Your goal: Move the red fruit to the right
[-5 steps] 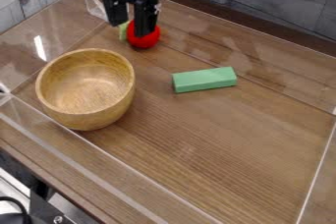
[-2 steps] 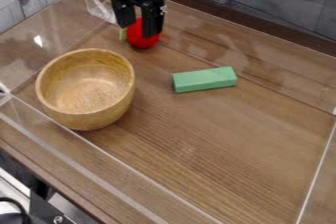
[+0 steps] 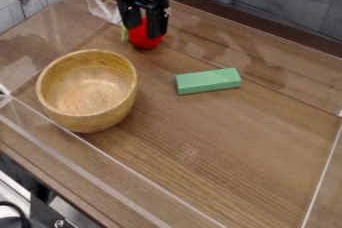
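The red fruit (image 3: 146,40) is small, round and glossy, with a bit of green at its left side. It lies on the wooden table at the back, left of centre. My black gripper (image 3: 143,27) hangs straight over it, its two fingers (image 3: 130,17) reaching down on either side of the fruit's top. The fingers stand apart around the fruit; whether they press on it cannot be told.
A wooden bowl (image 3: 87,89) stands at the left front. A flat green rectangular block (image 3: 209,81) lies right of the fruit, nearer the middle. Clear plastic walls (image 3: 325,172) ring the table on all sides.
The gripper has drifted a little to the right and slightly down. The red fruit has stayed in the same place.
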Controlling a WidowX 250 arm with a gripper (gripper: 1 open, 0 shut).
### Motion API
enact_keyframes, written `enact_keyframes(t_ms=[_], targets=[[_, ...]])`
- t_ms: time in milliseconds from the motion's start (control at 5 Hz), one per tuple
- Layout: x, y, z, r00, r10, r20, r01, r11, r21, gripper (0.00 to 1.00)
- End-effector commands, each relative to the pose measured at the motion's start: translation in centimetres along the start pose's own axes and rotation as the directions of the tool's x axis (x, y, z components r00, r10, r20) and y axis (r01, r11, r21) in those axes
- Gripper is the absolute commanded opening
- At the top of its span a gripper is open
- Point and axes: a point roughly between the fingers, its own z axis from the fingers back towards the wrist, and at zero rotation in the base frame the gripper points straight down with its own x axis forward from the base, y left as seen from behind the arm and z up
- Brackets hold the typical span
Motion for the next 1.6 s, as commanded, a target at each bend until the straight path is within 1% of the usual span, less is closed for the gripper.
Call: enact_keyframes(t_ms=[0, 400, 600, 800, 1200, 1400], targets=[[0.8, 1.5, 2.8, 0.991, 0.106, 0.078, -0.111, 0.992, 0.061, 1.0], [1.2, 2.1, 4.1, 0.988, 0.112, 0.107, -0.119, 0.991, 0.062, 1.0], [0.6, 2.5, 2.7, 0.988, 0.119, 0.095, -0.125, 0.99, 0.065, 0.0], [-0.1, 2.8, 1.4, 0.989, 0.125, 0.084, -0.131, 0.989, 0.068, 0.0], [0.5, 2.3, -0.1, 0.988, 0.135, 0.072, -0.14, 0.987, 0.073, 0.0], [0.6, 2.4, -0.8, 0.992, 0.11, 0.068, -0.115, 0.991, 0.07, 0.0]])
